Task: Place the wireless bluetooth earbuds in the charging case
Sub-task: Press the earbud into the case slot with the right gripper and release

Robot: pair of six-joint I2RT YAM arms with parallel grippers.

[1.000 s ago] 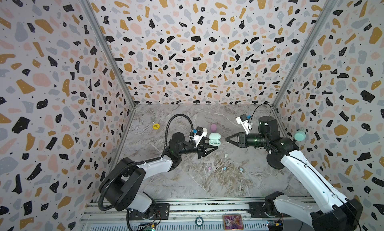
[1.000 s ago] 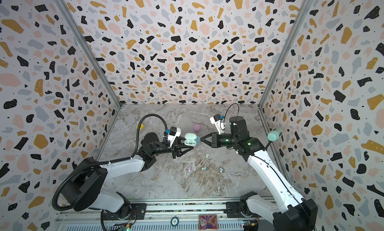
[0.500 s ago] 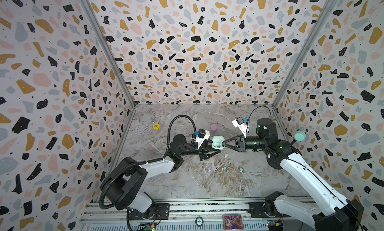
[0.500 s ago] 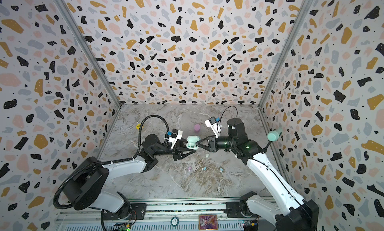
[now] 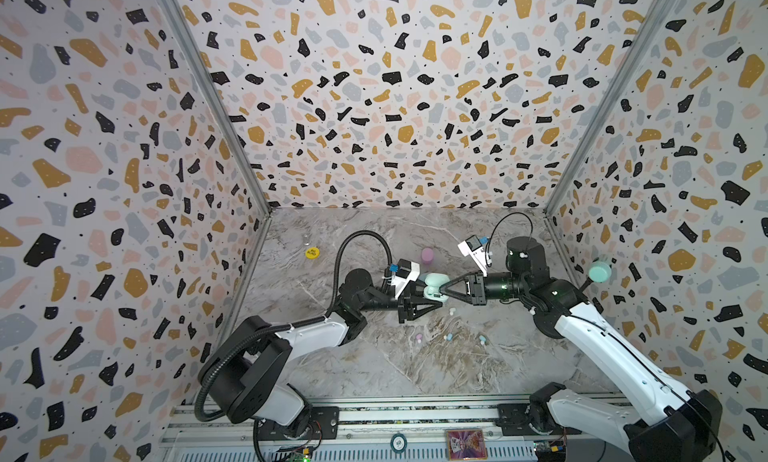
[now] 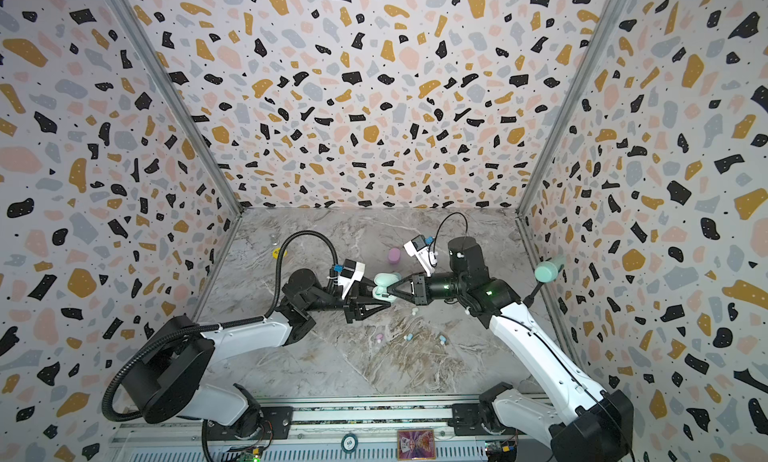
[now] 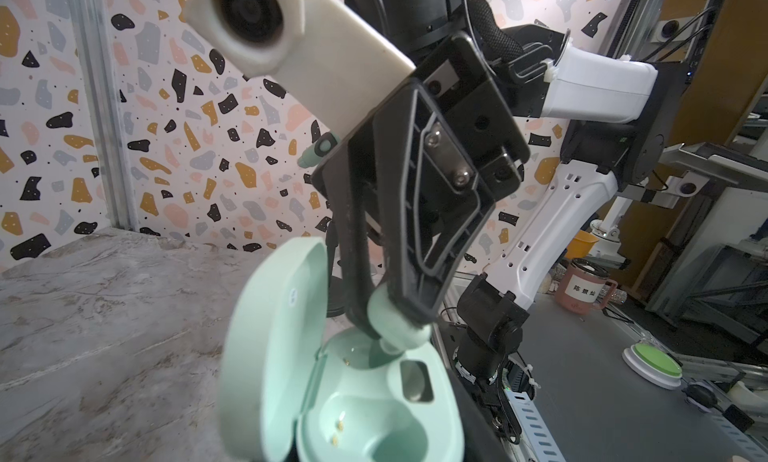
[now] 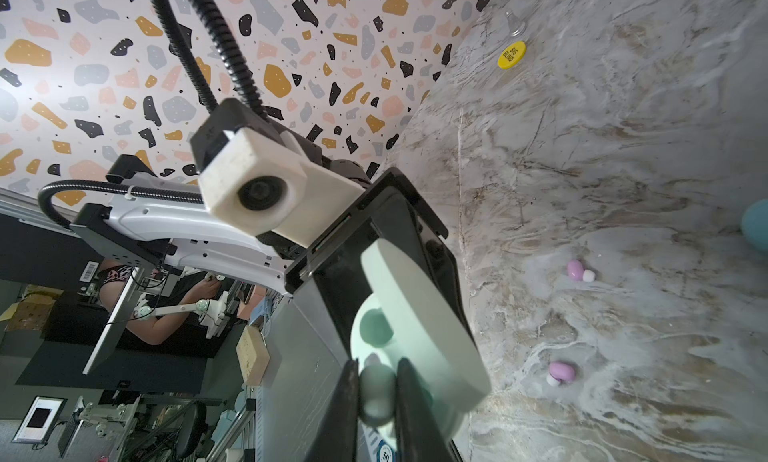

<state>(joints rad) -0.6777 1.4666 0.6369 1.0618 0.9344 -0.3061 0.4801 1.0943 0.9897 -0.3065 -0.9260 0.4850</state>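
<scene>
Earbud (image 8: pixel 376 393) pinched in right end effector (image 7: pixel 395 329), over open case (image 7: pixel 365 422) socket

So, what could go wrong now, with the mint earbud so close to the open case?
The right tool pinches the rounded mint earbud only at its tips; it may twist or slip out before it seats in the socket.
The left tool holds the mint charging case in the air; a hard push may tilt it, or the right tool may knock the open lid.

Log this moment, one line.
left tool: shut on open mint oval charging case | right tool: shut on mint rounded earbud | earbud: at case socket
</scene>
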